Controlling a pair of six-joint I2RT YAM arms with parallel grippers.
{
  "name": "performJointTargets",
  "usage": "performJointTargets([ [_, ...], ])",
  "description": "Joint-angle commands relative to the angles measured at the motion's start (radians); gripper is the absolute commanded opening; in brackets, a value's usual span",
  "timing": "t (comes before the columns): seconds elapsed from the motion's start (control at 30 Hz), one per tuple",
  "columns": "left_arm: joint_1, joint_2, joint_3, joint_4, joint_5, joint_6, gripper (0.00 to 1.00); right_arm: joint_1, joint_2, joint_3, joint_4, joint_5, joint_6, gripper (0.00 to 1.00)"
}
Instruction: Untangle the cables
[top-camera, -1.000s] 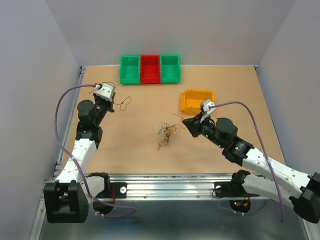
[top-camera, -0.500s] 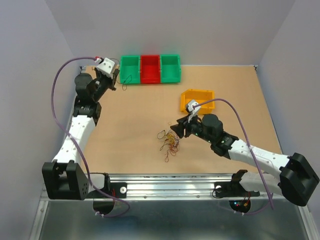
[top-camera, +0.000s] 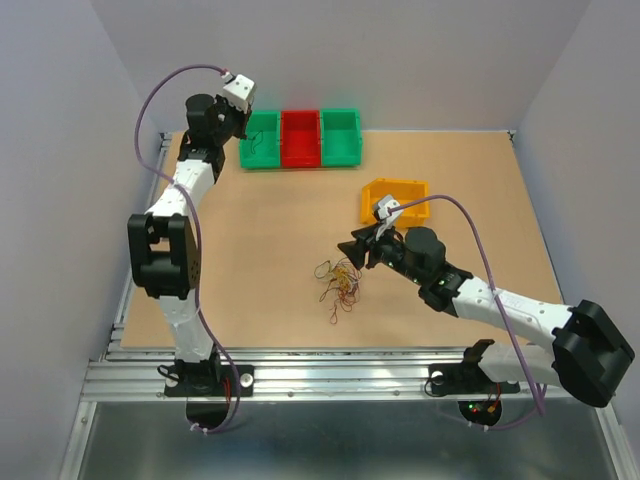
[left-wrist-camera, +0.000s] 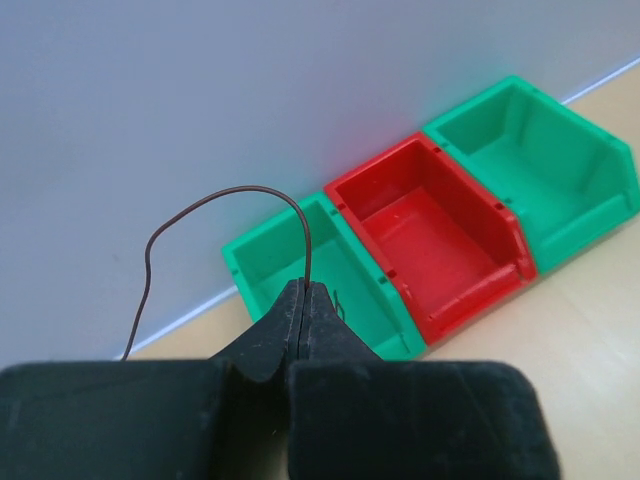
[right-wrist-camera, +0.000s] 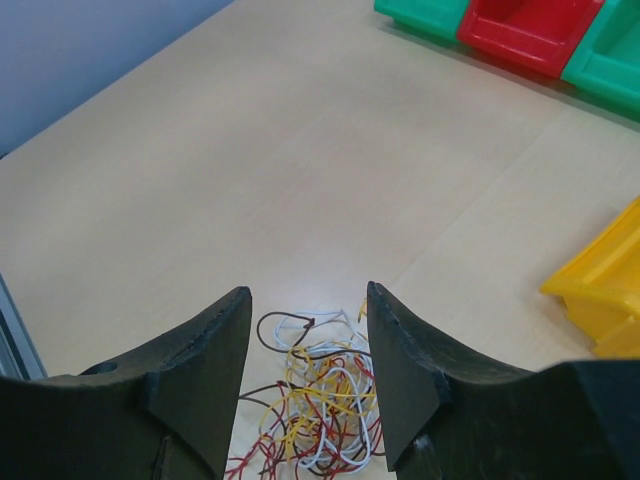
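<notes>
The cables (top-camera: 338, 284) are a small tangle of red, dark brown, yellow and white wires on the table's middle; the right wrist view shows them (right-wrist-camera: 325, 400) below and between the fingers. My right gripper (top-camera: 352, 252) (right-wrist-camera: 308, 300) is open, just above and beside the bundle. My left gripper (top-camera: 243, 118) (left-wrist-camera: 305, 290) is raised high over the left green bin (top-camera: 259, 138) (left-wrist-camera: 350, 290) and is shut on a single dark brown wire (left-wrist-camera: 225, 215) that arcs up and to the left. The wire's other end hangs in front of that bin.
A red bin (top-camera: 300, 137) and a second green bin (top-camera: 340, 136) stand next to the left green bin at the back. A yellow bin (top-camera: 394, 200) sits right of centre, just behind my right arm. A metal rail runs along the near edge.
My left arm has lifted and swung toward the back, carrying the brown wire from the table's left side to over the left green bin. My right gripper has opened above the bundle.
</notes>
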Motion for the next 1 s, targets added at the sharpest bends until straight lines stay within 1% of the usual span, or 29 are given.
performJointTargets([
  [0.0, -0.015, 0.096, 0.155, 0.001, -0.072, 0.074, 0.00, -0.004, 0.013, 0.053, 0.082, 0.037, 0.009, 0.55],
  [0.03, -0.020, 0.124, 0.198, -0.007, -0.089, 0.085, 0.00, -0.004, 0.014, 0.053, 0.084, 0.040, 0.009, 0.55],
  [0.07, -0.030, 0.174, 0.218, -0.011, -0.095, 0.096, 0.00, -0.004, 0.017, 0.053, 0.085, 0.047, 0.009, 0.55],
  [0.17, -0.049, 0.262, 0.272, -0.019, -0.141, 0.136, 0.00, -0.004, 0.025, 0.052, 0.093, 0.062, 0.009, 0.55],
  [0.3, -0.067, 0.339, 0.327, -0.053, -0.158, 0.165, 0.00, -0.004, 0.031, 0.052, 0.099, 0.071, 0.009, 0.55],
  [0.33, -0.079, 0.349, 0.340, -0.070, -0.186, 0.174, 0.00, -0.004, 0.032, 0.052, 0.099, 0.071, 0.011, 0.55],
  [0.37, -0.098, 0.365, 0.340, -0.080, -0.222, 0.209, 0.00, -0.004, 0.033, 0.047, 0.102, 0.098, 0.009, 0.55],
  [0.4, -0.098, 0.365, 0.340, -0.080, -0.223, 0.231, 0.00, -0.004, 0.033, 0.047, 0.102, 0.103, 0.009, 0.55],
  [0.5, -0.136, 0.371, 0.309, -0.085, -0.305, 0.309, 0.00, -0.004, 0.031, 0.044, 0.107, 0.106, 0.011, 0.55],
  [0.53, -0.142, 0.374, 0.301, -0.094, -0.327, 0.312, 0.00, -0.004, 0.029, 0.042, 0.107, 0.109, 0.011, 0.55],
  [0.7, -0.147, 0.383, 0.285, -0.125, -0.281, 0.266, 0.00, -0.004, 0.029, 0.041, 0.109, 0.122, 0.020, 0.54],
  [0.8, -0.147, 0.389, 0.265, -0.123, -0.227, 0.225, 0.00, -0.004, 0.029, 0.041, 0.109, 0.122, 0.023, 0.54],
  [0.87, -0.142, 0.409, 0.280, -0.125, -0.215, 0.193, 0.00, -0.004, 0.031, 0.042, 0.109, 0.120, 0.026, 0.54],
  [0.97, -0.120, 0.448, 0.347, -0.165, -0.157, 0.133, 0.00, -0.002, 0.029, 0.041, 0.109, 0.119, 0.026, 0.54],
])
